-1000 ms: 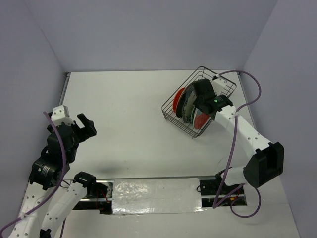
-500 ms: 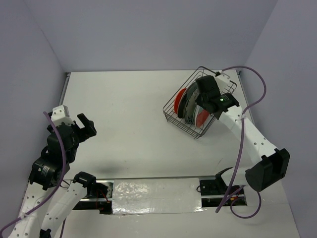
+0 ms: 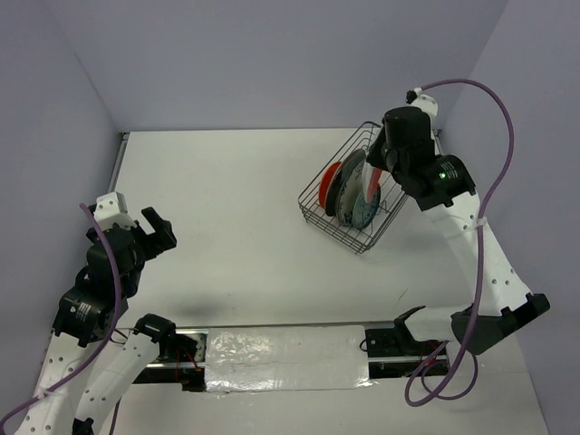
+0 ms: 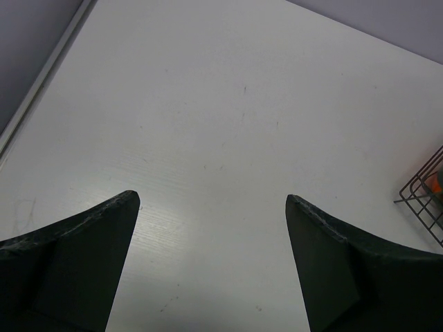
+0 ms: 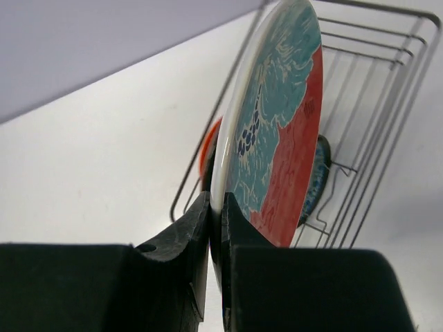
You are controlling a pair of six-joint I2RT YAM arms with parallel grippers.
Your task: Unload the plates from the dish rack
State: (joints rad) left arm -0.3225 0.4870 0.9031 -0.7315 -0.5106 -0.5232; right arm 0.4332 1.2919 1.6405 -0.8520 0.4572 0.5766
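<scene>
The wire dish rack (image 3: 337, 234) stands at the far right of the table. My right gripper (image 3: 376, 169) is shut on the rim of the large red-and-teal floral plate (image 3: 369, 184) and holds it on edge, lifted above the rack. In the right wrist view the gripper (image 5: 220, 207) pinches that plate (image 5: 284, 124), with the rack's wires (image 5: 387, 104) behind. An orange-red plate (image 3: 328, 186) and a blue-patterned plate (image 3: 362, 210) stand in the rack. My left gripper (image 3: 156, 231) is open and empty at the far left, its jaws (image 4: 212, 200) wide over bare table.
The rack's corner (image 4: 422, 200) shows at the right edge of the left wrist view. Purple walls close the table at the back and sides. A purple cable (image 3: 489, 118) loops above my right arm. A foil-covered strip (image 3: 285, 353) lies between the arm bases.
My right arm has risen and pulled back, lifting the floral plate up out of the rack's slots. The left arm has not moved.
</scene>
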